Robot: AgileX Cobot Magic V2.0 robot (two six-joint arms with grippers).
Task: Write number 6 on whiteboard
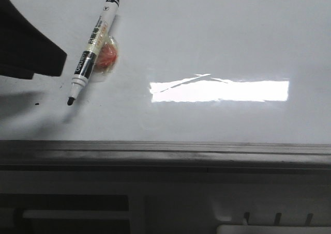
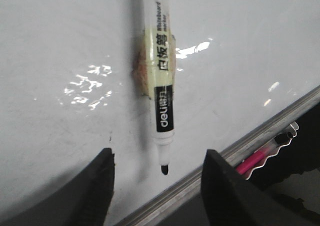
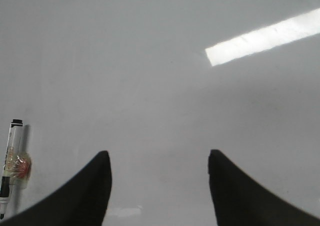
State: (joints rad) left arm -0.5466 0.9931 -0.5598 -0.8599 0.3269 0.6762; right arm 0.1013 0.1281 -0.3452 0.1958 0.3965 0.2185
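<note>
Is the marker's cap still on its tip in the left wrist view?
No, the marker lies uncapped on the whiteboard, its bare black tip showing between the open fingers of the left gripper.

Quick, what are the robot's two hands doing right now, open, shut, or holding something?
Left gripper: open, holding nothing; the white-and-black marker pen lies between its fingers on the glossy white whiteboard.
Right gripper: open, empty.

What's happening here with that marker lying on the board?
Nothing is being held right now. An uncapped black-and-white whiteboard marker lies on the large glossy white whiteboard, with a small orange-red lump taped to its barrel. The left gripper hovers over the marker's tip with its jaws open, and the right gripper hangs open over bare board. No number 6 is drawn yet; only a tiny black dot shows near the tip.
</note>
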